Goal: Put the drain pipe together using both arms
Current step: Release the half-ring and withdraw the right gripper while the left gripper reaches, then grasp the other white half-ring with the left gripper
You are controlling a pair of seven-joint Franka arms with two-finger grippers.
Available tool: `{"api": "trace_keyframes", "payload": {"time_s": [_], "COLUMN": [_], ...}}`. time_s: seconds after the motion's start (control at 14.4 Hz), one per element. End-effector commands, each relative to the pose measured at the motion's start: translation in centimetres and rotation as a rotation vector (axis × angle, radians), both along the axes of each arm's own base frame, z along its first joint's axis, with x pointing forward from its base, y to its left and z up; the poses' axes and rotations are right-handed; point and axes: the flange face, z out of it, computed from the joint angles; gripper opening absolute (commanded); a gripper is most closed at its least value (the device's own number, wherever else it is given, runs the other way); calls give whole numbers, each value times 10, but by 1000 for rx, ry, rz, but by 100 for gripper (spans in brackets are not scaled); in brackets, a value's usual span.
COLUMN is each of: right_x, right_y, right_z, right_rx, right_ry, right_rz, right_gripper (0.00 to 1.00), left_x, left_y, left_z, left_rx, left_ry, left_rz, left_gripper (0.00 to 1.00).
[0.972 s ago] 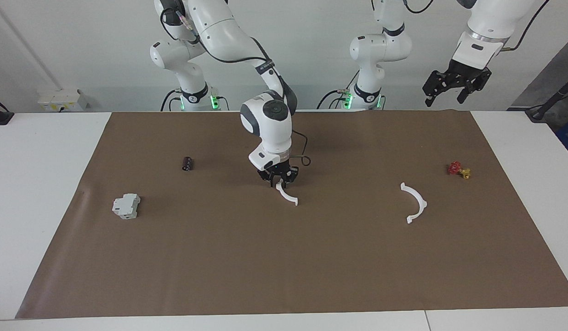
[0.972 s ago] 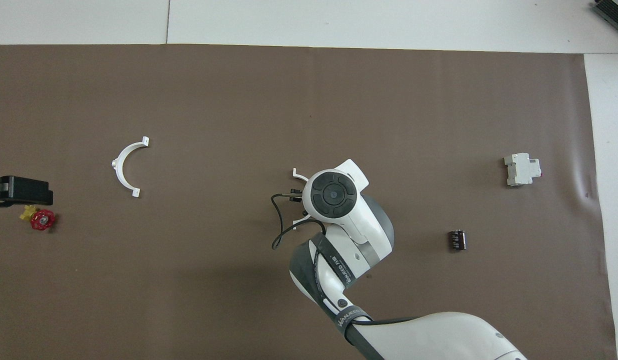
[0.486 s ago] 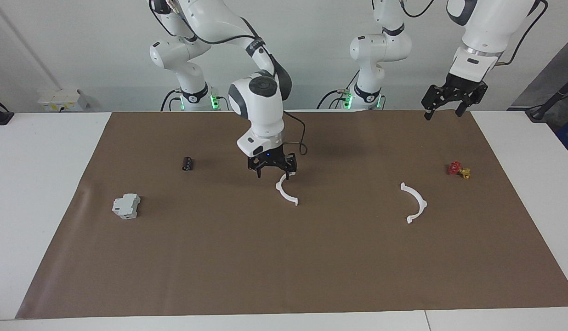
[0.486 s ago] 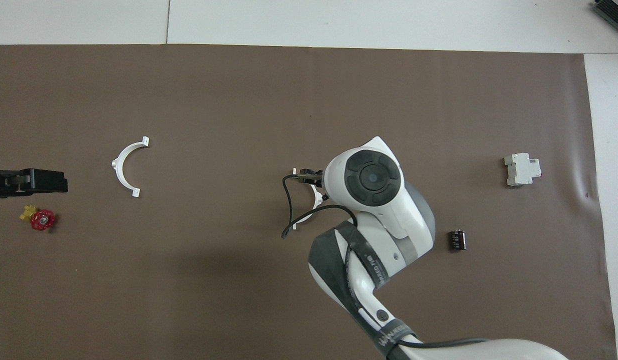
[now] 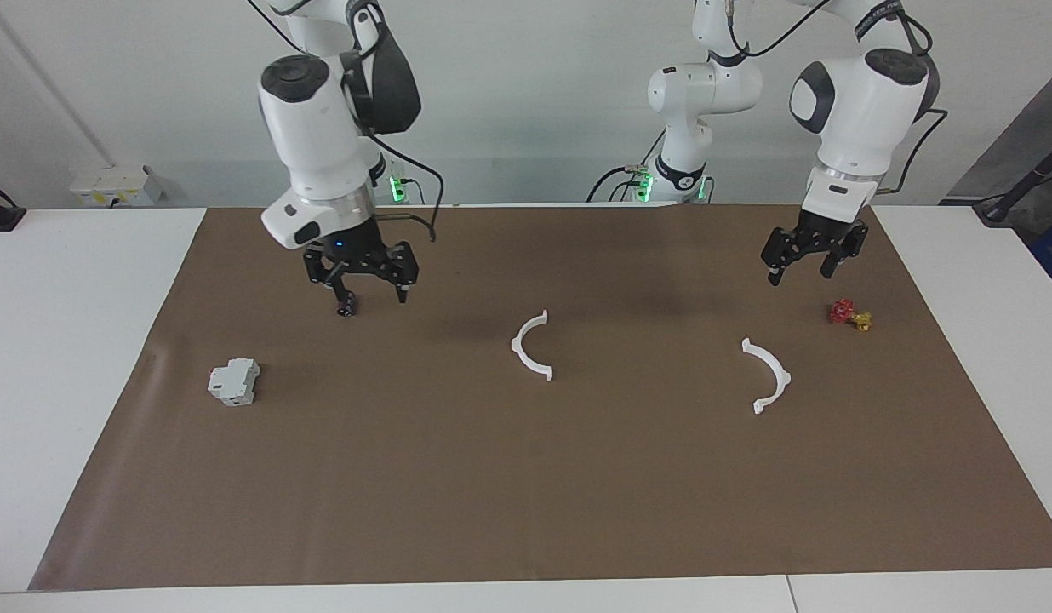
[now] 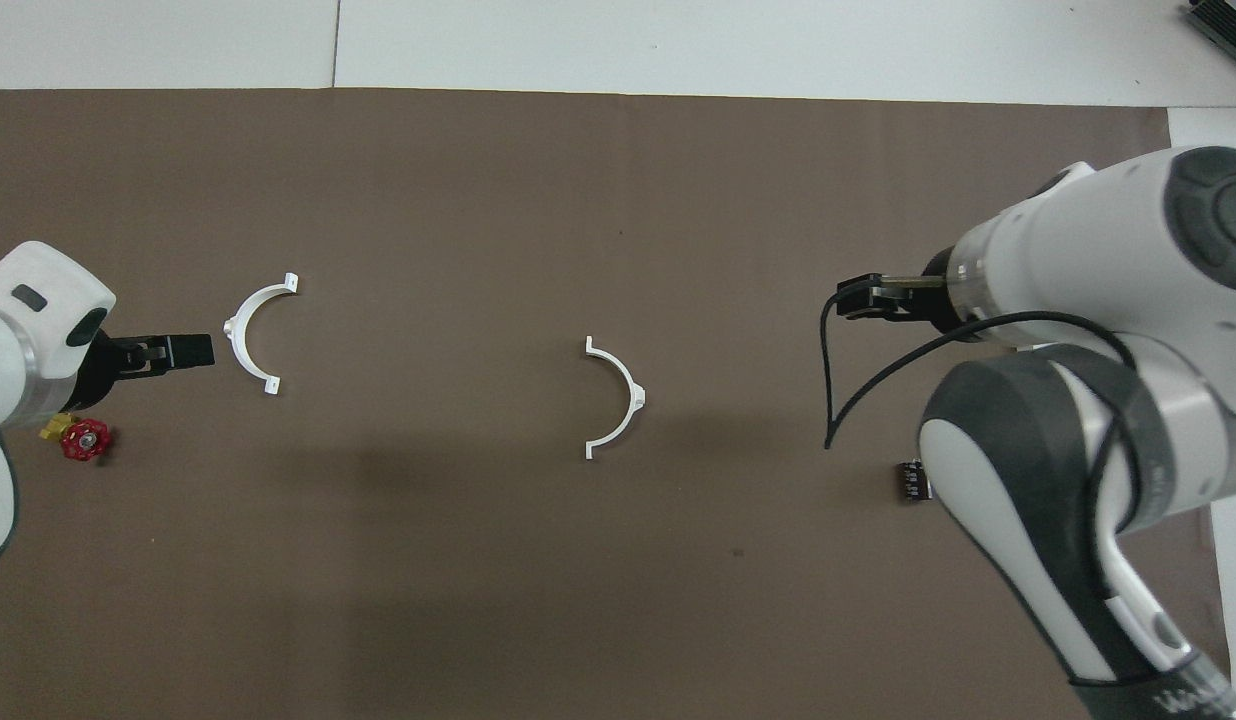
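The drain pipe lies as two separate white half-ring arcs flat on the brown mat. One arc [image 5: 516, 345] [image 6: 635, 397] rests mid-table, with nothing touching it. The other arc [image 5: 784, 375] [image 6: 231, 330] lies toward the left arm's end. My right gripper [image 5: 370, 296] [image 6: 863, 298] hangs open and empty in the air off to one side of a small dark cylinder. My left gripper [image 5: 800, 274] [image 6: 193, 350] is open and empty too, raised over the mat close beside the second arc and the valve.
A small dark cylinder [image 5: 345, 308] [image 6: 913, 480] lies off to one side of the right gripper. A grey-white boxy block [image 5: 233, 380] sits toward the right arm's end, hidden by that arm in the overhead view. A red-and-yellow valve [image 5: 849, 315] [image 6: 78, 437] lies near the left gripper.
The right gripper opened, left the middle arc on the mat, rose and swung toward its own end of the table. The left gripper came down over the mat toward the second arc.
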Motion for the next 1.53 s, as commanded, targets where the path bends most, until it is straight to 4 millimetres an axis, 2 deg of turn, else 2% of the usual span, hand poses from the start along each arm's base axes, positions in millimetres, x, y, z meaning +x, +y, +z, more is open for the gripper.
{"api": "trace_keyframes", "payload": {"time_s": [0.0, 0.14, 0.35, 0.49, 0.62, 0.69, 0.9, 0.97, 1.11, 1.46], "right_x": [-12, -22, -35, -38, -39, -39, -32, -31, -30, -31], "right_y": [-61, -93, -137, -153, -155, -157, -153, -148, -142, -136], "right_z": [24, 32, 47, 58, 78, 87, 90, 93, 94, 92], "right_rx": [-28, -31, -30, -70, -109, -90, -74, -74, -74, -26], "right_ry": [50, 84, 96, 97, 121, 116, 108, 106, 103, 99], "right_rz": [35, 51, 61, 73, 72, 61, 63, 71, 68, 50], "right_gripper": [100, 100, 100, 100, 100, 100, 100, 100, 100, 100], "left_x": [19, 29, 33, 30, 32, 30, 39, 41, 43, 44], "left_y": [4, 11, 15, 19, 25, 24, 18, 17, 15, 14], "left_z": [-39, -60, -69, -80, -103, -121, -173, -181, -187, -185], "left_rx": [-18, -18, -21, -20, -22, -23, -46, -57, -59, -58], "left_ry": [-19, -23, -36, -28, -36, -30, -45, -56, -54, -57], "left_rz": [21, 24, 39, 44, 58, 58, 127, 166, 170, 164], "left_gripper": [100, 100, 100, 100, 100, 100, 100, 100, 100, 100]}}
